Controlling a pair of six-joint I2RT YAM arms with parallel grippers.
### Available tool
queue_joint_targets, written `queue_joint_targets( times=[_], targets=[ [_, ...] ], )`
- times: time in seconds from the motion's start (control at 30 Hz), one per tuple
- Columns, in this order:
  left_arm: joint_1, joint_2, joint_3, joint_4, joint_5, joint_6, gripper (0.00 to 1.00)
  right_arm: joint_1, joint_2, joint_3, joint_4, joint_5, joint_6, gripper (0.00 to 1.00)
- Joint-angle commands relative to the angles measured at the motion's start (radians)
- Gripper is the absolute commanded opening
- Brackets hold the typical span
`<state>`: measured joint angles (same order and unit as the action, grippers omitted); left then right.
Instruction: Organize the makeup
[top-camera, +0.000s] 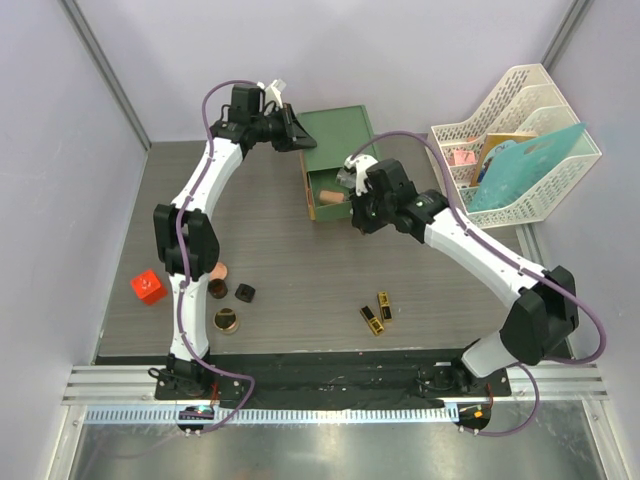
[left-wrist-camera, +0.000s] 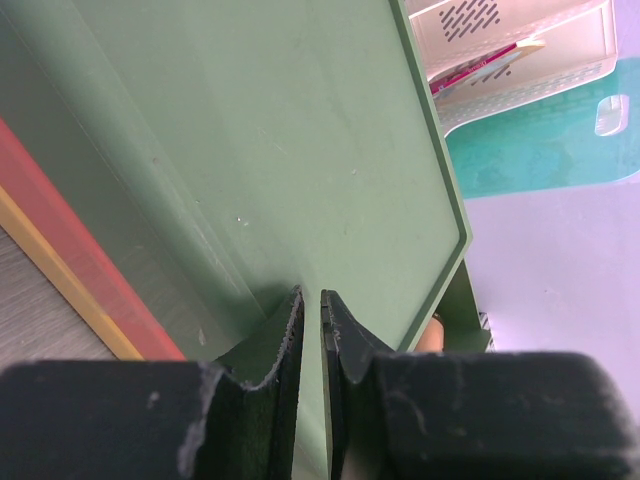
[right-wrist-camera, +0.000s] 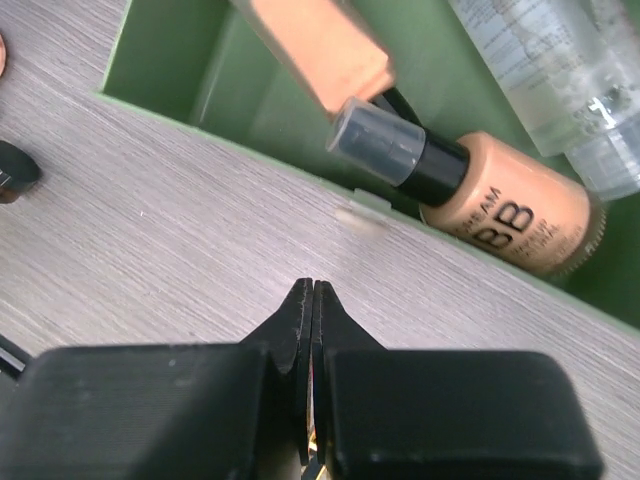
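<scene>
**Top external view.** The green drawer box stands at upper centre of the worktop. Its top drawer is pulled out toward the lower edge of the frame. A peach tube lies inside the drawer.

- The left gripper rests at the left edge of the box top.
- The right gripper sits at the right front corner of the drawer.
- At lower left, close together, lie a round peach compact, a brown jar, a black jar and a gold jar.
- A red cube lies to the left of this group.
- Two gold-black lipsticks lie side by side at lower centre, well apart from the jars.
- A white file rack stands at upper right.

**Left wrist view.** The left gripper is clenched, with only a thin slit between the fingers and nothing held. Its tips are on the green box top. Red and yellow bands run along the left edge of the frame.

**Right wrist view.** The right gripper is clenched with the fingers pressed together and nothing held. It hangs over bare worktop, just in front of the drawer wall. Inside the drawer:

- A peach BB cream tube with a black collar lies along the wall.
- A second peach tube lies above it in the frame.
- A clear tube lies at upper right.
</scene>
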<state>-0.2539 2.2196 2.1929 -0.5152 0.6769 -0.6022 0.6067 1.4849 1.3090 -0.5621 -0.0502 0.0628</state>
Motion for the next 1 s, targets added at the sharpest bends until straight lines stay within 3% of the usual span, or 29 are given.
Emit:
queue_joint_targets(
  times=[0.0,0.27,0.6,0.8,0.97],
  targets=[
    [0.015,0.041,-0.053,-0.137,-0.086,0.041,0.15,0.002,0.057,0.032,0.047,-0.005,0.0,0.01],
    [0.016,0.038,-0.047,-0.149,-0.092,0.053,0.15,0.001,0.175,0.163,0.111,0.17,-0.032,0.01],
    [0.015,0.04,-0.035,-0.181,-0.099,0.078,0.11,0.002,0.327,0.378,0.183,0.276,-0.084,0.01],
    [0.016,0.043,-0.028,-0.2,-0.105,0.09,0.11,0.001,0.417,0.437,0.235,0.296,-0.133,0.01],
    [0.016,0.045,-0.027,-0.206,-0.105,0.093,0.11,0.001,0.391,0.428,0.228,0.271,-0.113,0.01]
  ],
)
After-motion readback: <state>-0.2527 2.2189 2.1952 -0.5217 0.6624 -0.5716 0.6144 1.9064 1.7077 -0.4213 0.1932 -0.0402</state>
